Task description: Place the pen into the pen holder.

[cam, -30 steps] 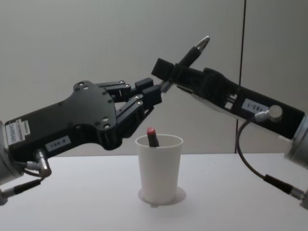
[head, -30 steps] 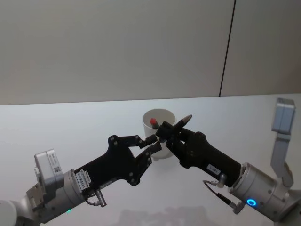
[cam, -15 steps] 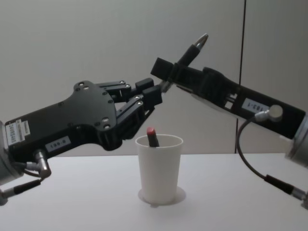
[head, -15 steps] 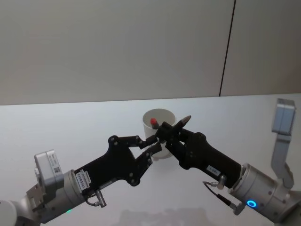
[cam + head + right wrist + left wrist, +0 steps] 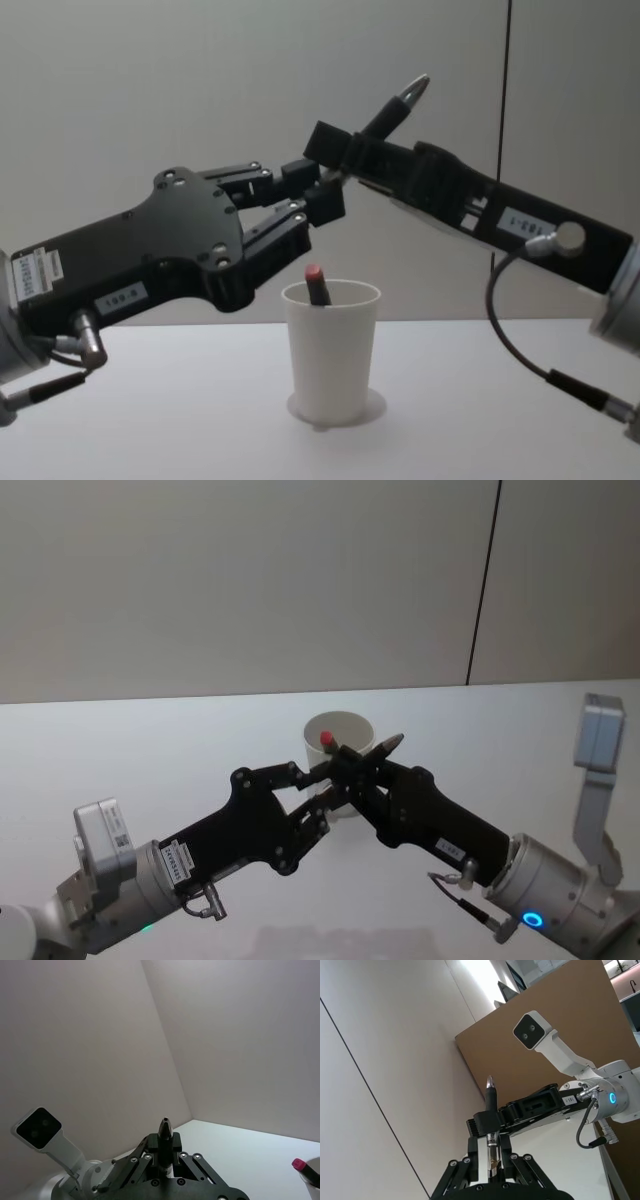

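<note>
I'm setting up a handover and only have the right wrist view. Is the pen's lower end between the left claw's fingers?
Observer: Yes. In the chest view the open left claw straddles the lower end of the pen, which the right claw grips.
Operator: Where's the pen holder?
Observer: It stands upright on the table. In the chest view the pen holder is below both claws and apart from them.

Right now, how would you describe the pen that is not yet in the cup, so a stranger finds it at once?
Find the white paper cup on the table. Above it two black grippers meet; the right gripper has its jaws shut on a dark pen, tilted with its silvery tip upward. Unlike the red-capped pen standing in the cup, it hangs in the air.
</note>
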Controlling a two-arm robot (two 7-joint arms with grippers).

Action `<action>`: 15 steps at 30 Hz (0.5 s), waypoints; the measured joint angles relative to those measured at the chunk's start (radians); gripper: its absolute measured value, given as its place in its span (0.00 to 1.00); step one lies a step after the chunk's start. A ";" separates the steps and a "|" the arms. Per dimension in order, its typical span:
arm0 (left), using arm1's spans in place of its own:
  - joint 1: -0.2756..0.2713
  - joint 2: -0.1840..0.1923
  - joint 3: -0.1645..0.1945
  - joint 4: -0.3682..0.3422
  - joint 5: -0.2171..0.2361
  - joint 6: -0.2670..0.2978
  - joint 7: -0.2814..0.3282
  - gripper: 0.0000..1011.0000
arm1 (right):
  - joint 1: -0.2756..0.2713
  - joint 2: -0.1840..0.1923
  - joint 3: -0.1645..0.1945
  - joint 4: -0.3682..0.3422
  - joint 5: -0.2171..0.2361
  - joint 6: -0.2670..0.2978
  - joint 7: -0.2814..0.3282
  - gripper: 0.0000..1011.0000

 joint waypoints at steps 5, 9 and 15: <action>0.000 0.000 0.000 0.000 0.000 0.001 0.001 0.43 | -0.001 0.003 -0.002 -0.003 0.002 -0.003 -0.001 0.13; 0.000 0.000 0.000 0.000 0.000 0.001 0.001 0.53 | -0.002 0.005 -0.003 -0.004 0.004 -0.005 -0.003 0.13; 0.000 0.000 0.000 0.000 0.000 0.001 0.001 0.73 | -0.002 0.008 -0.005 -0.006 0.007 -0.009 -0.005 0.13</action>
